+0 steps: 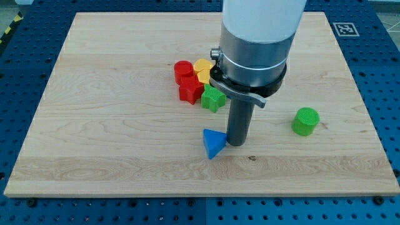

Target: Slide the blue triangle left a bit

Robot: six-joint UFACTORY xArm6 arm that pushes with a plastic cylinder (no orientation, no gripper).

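The blue triangle (213,143) lies on the wooden board (112,125), a little below the middle. My tip (236,144) rests on the board right beside the triangle's right side, touching or nearly touching it. The rod rises from there into the large grey and white arm body that covers the view's top middle.
A cluster sits above the triangle: a red cylinder (182,70), a red star-like block (190,90), a yellow block (202,69) partly hidden by the arm, and a green star-like block (213,98). A green cylinder (305,121) stands alone at the view's right.
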